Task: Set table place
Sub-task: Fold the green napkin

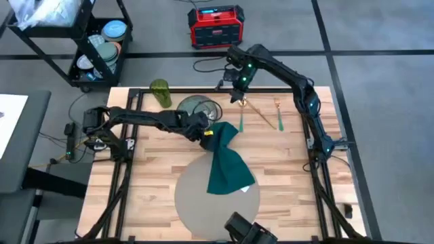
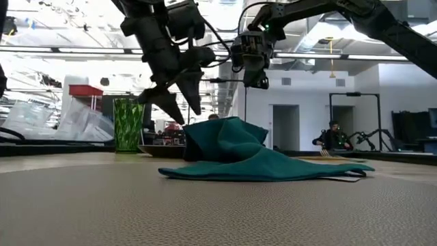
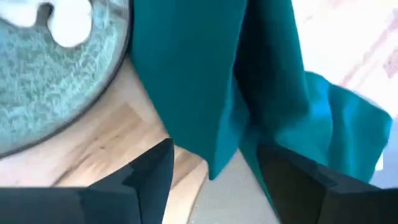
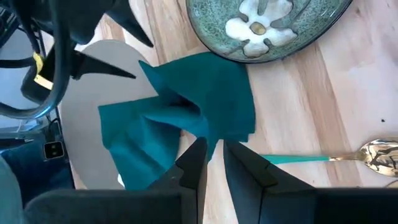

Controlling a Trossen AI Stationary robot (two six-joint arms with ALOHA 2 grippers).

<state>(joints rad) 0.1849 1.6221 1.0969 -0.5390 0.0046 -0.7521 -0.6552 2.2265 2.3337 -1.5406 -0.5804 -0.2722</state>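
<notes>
A teal napkin lies crumpled, its near part on the round grey-beige place and its far end on the wooden table beside a green floral plate. My left gripper hangs open just above the napkin's far end, fingers pointing down and clear of the cloth in the low view. My right gripper hovers shut and empty, higher up over the table's far side.
A spoon and a fork with teal handles lie on the table right of the plate. A green glass stands at the far left. Beyond the table are a black shelf cart and a red box.
</notes>
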